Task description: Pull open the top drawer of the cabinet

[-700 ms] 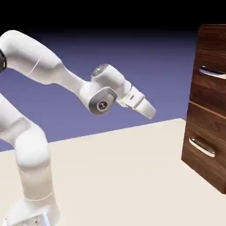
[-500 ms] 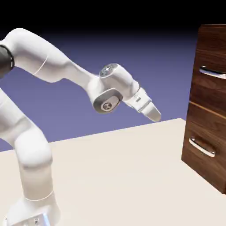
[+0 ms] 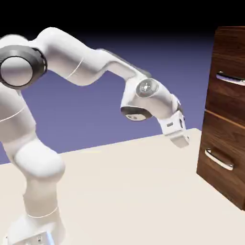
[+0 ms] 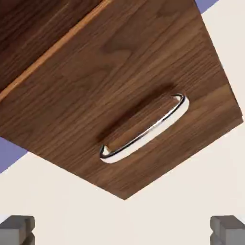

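The cabinet [image 3: 228,115] stands at the exterior view's right, dark wood grain with two stacked fronts. The top drawer [image 3: 232,98] is flush and carries a curved silver handle [image 3: 230,79]. My gripper [image 3: 178,139] hangs a short way left of the cabinet, well below that handle and about level with the seam between the drawers, touching nothing. In the hand view the fingertips [image 4: 17,228] sit far apart at the bottom edge around my gripper [image 4: 122,232], which is open and empty. That view is filled by the lower drawer's front and handle [image 4: 143,130]; only a strip of the top drawer [image 4: 33,28] shows.
The lower drawer [image 3: 221,165] with its own silver handle [image 3: 219,160] sits beneath the top one, closest to my hand. The cream tabletop [image 3: 134,191] runs from the robot's base to the cabinet's foot.
The arm has swung right toward the cabinet. The hand has dropped lower and rolled, so it now points down and right at the lower drawer's front.
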You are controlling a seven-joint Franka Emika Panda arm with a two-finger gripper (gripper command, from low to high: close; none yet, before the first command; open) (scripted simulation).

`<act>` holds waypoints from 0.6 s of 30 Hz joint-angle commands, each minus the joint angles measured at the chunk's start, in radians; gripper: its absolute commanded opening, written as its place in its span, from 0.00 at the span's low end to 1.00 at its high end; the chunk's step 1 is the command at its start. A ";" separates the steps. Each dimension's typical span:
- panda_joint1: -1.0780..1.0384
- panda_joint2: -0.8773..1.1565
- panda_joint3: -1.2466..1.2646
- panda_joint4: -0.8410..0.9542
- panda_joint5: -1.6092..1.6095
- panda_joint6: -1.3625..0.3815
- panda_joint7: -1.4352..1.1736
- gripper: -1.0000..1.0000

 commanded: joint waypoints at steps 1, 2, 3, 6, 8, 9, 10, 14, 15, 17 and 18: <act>0.022 0.014 -0.024 0.016 0.044 -0.004 -0.013 0.50; 0.043 0.028 -0.048 0.032 0.087 -0.008 -0.026 0.50; 0.064 0.042 -0.072 0.048 0.131 -0.011 -0.039 0.50; 0.129 0.084 -0.144 0.095 0.261 -0.023 -0.079 0.50; 0.172 0.111 -0.192 0.127 0.348 -0.030 -0.105 0.50; 0.193 0.125 -0.216 0.143 0.391 -0.034 -0.118 0.50; 0.215 0.139 -0.240 0.158 0.435 -0.038 -0.132 0.50; 0.301 0.195 -0.336 0.222 0.609 -0.053 -0.184 0.50; 0.322 0.209 -0.360 0.238 0.652 -0.057 -0.197 0.50; 0.365 0.237 -0.409 0.269 0.739 -0.065 -0.224 0.50; 0.387 0.251 -0.433 0.285 0.783 -0.068 -0.237 0.50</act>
